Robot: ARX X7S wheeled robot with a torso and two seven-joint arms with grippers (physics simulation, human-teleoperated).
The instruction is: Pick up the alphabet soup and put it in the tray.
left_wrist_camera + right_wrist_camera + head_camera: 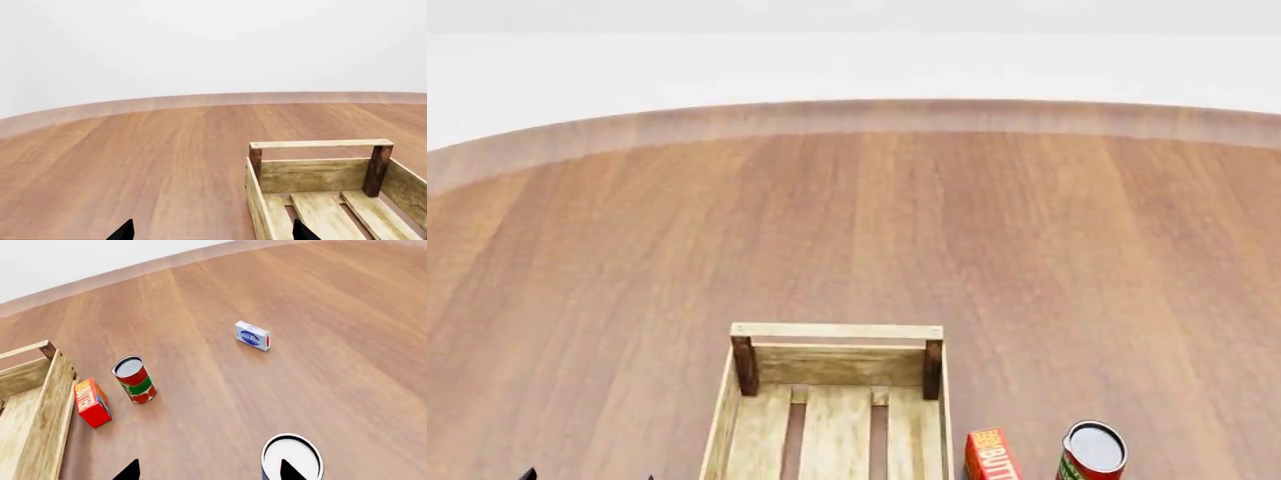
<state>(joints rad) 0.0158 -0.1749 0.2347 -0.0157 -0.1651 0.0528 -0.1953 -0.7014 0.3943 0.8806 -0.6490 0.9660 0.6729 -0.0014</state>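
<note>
Two dark fingertips of my open right pincer (208, 471) straddle little: the white-topped alphabet soup can (291, 456) sits off-centre near one finger, well apart from the light-wood slatted tray (41, 405), so closing now could tip it.

A broad wooden bench (988, 230) with reddish-brown grain running away from the viewer fills most of every view. Its far edge (854, 115) curves in an arc, bordered by a paler band. Beyond it lies a plain, featureless white backdrop (213, 45). Lighting is even and diffuse, with only faint shadows.
</note>
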